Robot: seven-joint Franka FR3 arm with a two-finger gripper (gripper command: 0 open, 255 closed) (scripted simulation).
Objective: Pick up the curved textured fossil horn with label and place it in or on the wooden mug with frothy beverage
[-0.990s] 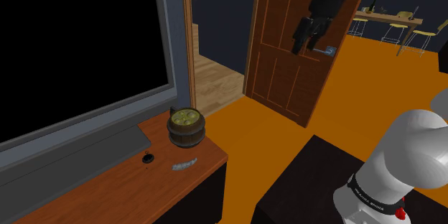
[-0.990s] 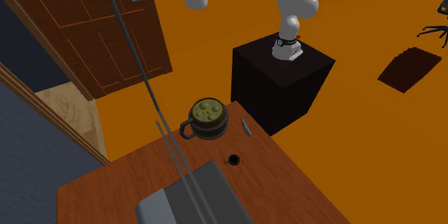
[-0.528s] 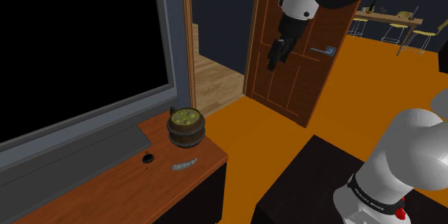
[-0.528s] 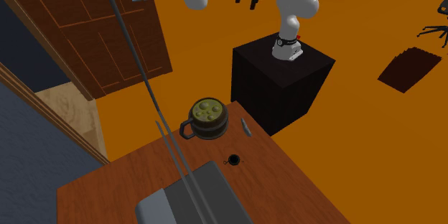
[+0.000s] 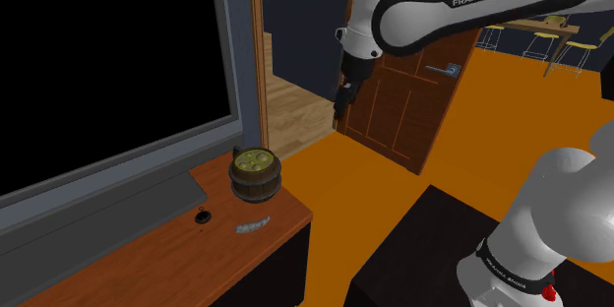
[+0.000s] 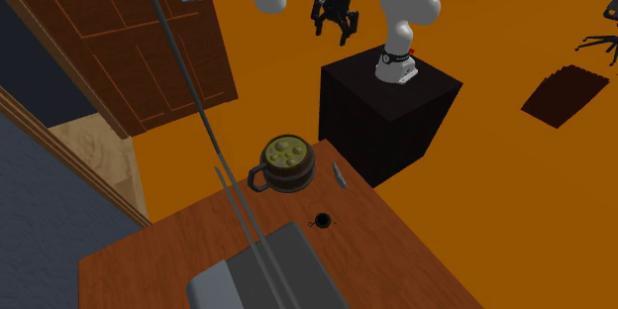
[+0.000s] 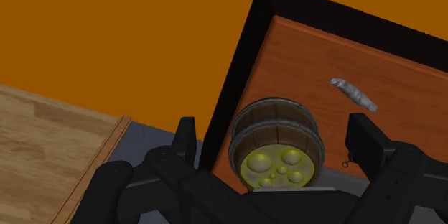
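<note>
Horn (image 7: 353,94) label too small to read; mug (image 7: 276,133) near rim partly hidden behind claw (image 7: 272,126).

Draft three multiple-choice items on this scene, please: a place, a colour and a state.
1. Where is the grey fossil horn relative to the wooden mug? A inside it; B apart from it on the cabinet top; C across its rim.
2. What colour is the mug's froth? A white; B yellow-green; C red.
3. How is the hand? A shut on the horn; B shut on nothing; C open, empty.
Answers: B, bare wood shows between them; B, yellow-green bubbles fill it; C, its fingers stand apart.
</note>
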